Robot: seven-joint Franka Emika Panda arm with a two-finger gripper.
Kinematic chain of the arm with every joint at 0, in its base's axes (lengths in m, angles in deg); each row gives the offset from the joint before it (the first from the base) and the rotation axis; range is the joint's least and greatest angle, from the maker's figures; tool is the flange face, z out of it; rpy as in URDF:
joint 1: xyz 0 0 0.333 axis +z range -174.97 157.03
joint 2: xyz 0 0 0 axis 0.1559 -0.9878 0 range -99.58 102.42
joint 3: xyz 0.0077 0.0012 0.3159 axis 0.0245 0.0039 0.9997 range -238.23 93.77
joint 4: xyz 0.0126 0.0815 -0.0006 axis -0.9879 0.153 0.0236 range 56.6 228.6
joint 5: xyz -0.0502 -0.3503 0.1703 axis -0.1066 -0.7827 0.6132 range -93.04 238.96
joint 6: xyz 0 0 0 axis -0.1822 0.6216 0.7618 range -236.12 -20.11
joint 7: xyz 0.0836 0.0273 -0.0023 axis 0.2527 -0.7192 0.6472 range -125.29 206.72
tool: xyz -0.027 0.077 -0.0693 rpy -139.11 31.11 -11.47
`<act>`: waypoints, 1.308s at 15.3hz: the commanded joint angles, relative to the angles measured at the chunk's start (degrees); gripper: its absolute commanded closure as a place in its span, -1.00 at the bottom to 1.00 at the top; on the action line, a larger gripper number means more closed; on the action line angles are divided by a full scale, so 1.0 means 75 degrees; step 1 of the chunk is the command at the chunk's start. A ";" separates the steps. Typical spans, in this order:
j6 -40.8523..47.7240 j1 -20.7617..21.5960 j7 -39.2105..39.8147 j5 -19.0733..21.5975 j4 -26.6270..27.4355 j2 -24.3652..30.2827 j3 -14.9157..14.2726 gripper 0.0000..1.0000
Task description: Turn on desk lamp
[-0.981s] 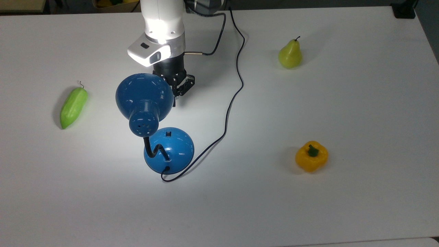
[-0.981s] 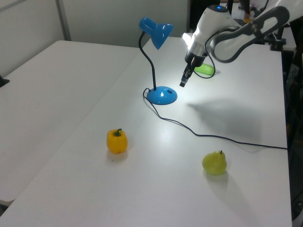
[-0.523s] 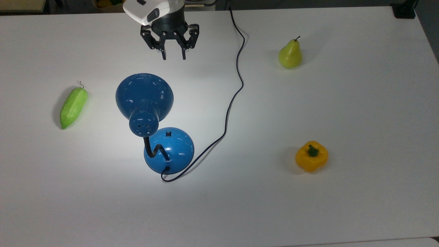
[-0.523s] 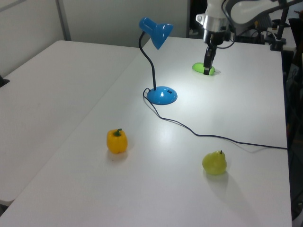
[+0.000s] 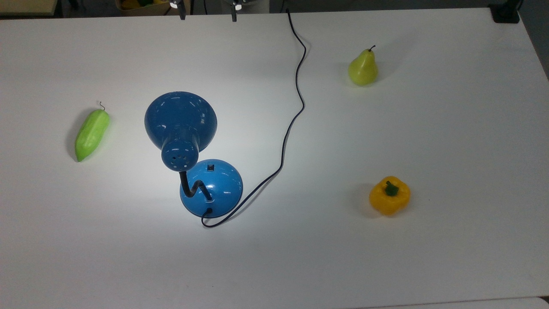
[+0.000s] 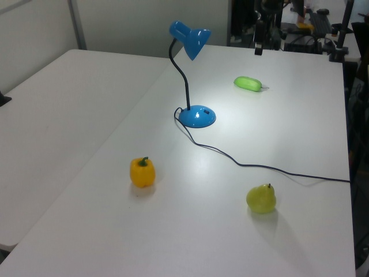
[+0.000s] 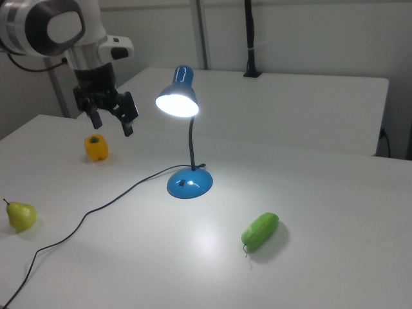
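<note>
- Desk lamp (image 5: 193,154) was seen standing on the white desk (image 5: 386,266), a little toward the top view's left of the middle, its round blue base (image 5: 212,187) resting flat.
- From the base a bent black gooseneck (image 7: 190,145) was carried up to the bell-shaped blue shade (image 7: 177,94); in the right view the mouth of the shade was lit bright white, and a pale pool of light was thrown on the desk around the base.
- A small dark switch (image 5: 210,166) was set in the dome of the base, on the side under the shade.
- Taken from the top view's left: a green cucumber-like vegetable (image 5: 92,134) was laid on its side well apart from the lamp.
- Next came the lamp, then its black cord (image 5: 296,107), which was run from the base in a loose curve toward the far edge of the desk.
- Further to the top view's right a green pear (image 5: 363,68) was stood upright near the far edge, and a yellow bell pepper (image 5: 389,195) was set nearer the front, both well apart from the lamp.
- The pincer (image 7: 109,119) was held in the air in the right view's left, above the desk and away from the lamp, with its two fingers (image 7: 127,122) spread apart and nothing between them.
- In the top view the tips of the fingers (image 5: 233,17) were caught at the upper edge.
</note>
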 commanded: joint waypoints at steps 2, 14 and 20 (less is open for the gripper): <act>0.0300 -0.0022 -0.0918 0.0491 -0.0918 -0.0203 0.0024 -1.00; 0.0241 -0.0127 0.1306 0.0129 -0.1001 -0.0403 0.0211 -1.00; 0.0300 -0.0092 0.0756 0.0152 -0.1001 -0.0368 0.0223 -1.00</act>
